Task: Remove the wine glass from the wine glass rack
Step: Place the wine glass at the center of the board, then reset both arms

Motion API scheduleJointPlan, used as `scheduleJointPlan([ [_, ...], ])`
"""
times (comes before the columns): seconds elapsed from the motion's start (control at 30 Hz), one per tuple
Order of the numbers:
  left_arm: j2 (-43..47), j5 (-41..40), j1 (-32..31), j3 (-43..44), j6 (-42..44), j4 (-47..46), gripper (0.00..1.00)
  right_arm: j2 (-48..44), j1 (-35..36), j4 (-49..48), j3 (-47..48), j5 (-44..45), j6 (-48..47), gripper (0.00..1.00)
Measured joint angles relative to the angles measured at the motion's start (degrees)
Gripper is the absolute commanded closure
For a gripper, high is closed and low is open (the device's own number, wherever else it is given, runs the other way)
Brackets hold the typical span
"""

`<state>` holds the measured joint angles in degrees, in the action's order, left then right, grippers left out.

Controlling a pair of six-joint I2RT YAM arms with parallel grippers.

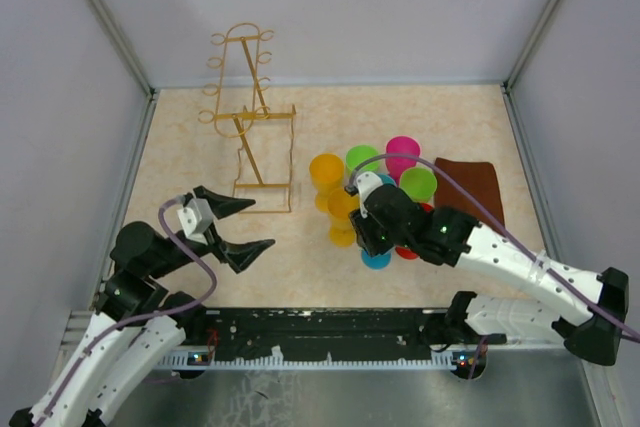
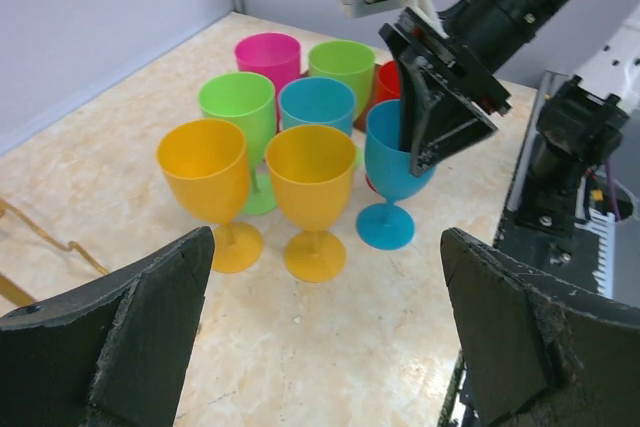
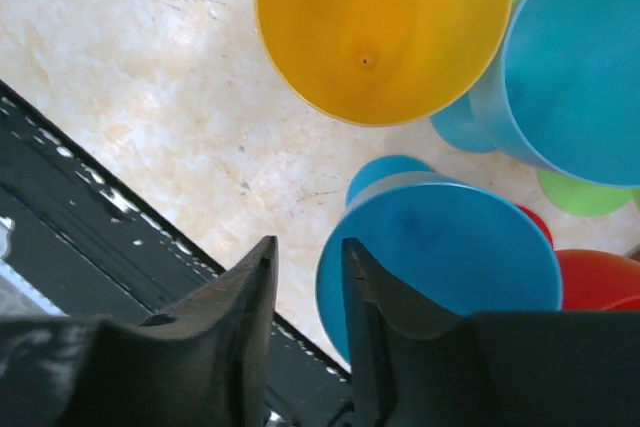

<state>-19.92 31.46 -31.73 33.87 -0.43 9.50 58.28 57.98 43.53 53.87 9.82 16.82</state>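
The job looks close to its end. The wine glass rack (image 1: 248,119) stands at the far left of the surface (image 1: 300,272) with no glass on any hook that shows. The wine glass (image 2: 385,172) in play, a bright blue plastic goblet, stands upright on its round foot at the near edge of a tight cluster of coloured glasses, well apart from the rack. The right gripper (image 2: 425,137) reaches down over it with one finger at the inside of the bowl and the other outside. In the right wrist view the fingers (image 3: 255,287) stand close together with a narrow slit between them, and the blue rim runs into that slit. I cannot tell whether they pinch the rim or have let it go. The left gripper (image 1: 258,224) hangs apart near the rack's base, its fingers spread wide around nothing. If the glass rests on its own foot, as it appears to, the next move calls for widening the right fingers and rising straight up. A yellow glass (image 2: 310,172) and a second blue glass (image 2: 315,107) sit just beside it, so a sideways drift could knock them. The goblet is opaque, smooth and thin-walled, with a short stem, and would probably tip easily.
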Motion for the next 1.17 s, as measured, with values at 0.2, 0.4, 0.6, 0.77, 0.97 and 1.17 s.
scheduleJointPlan([
  [0.2, 1.55, -7.67, 0.00, -0.07, -1.33, -0.59, 0.00, -2.49, 0.02, -2.86, 0.02, -2.01, -0.07, 0.25],
  [0.4, 2.62, -16.04, 0.00, -0.02, -4.44, -0.81, 0.00, -12.22, 0.04, -6.56, 0.63, 2.58, -0.87, 0.01],
  [0.6, 2.62, -29.29, 0.00, 3.21, -7.91, 2.45, 0.00, -20.92, 0.04, -11.85, 0.68, 16.52, -4.09, 0.01],
  [0.77, -0.61, -44.52, 0.00, 8.52, -12.72, 8.46, 0.00, -21.64, -2.60, -13.62, 0.70, 26.23, -6.14, 0.01],
  [0.97, -10.71, -58.36, 0.00, 15.26, -18.91, 17.20, 0.00, -16.65, -25.38, -9.31, 2.91, 17.90, -3.48, 0.01],
  [1.17, -16.57, -65.48, 0.00, 22.01, -21.16, 23.04, 0.00, -18.12, -30.42, -7.34, 5.86, 10.67, -2.05, 0.01],
])
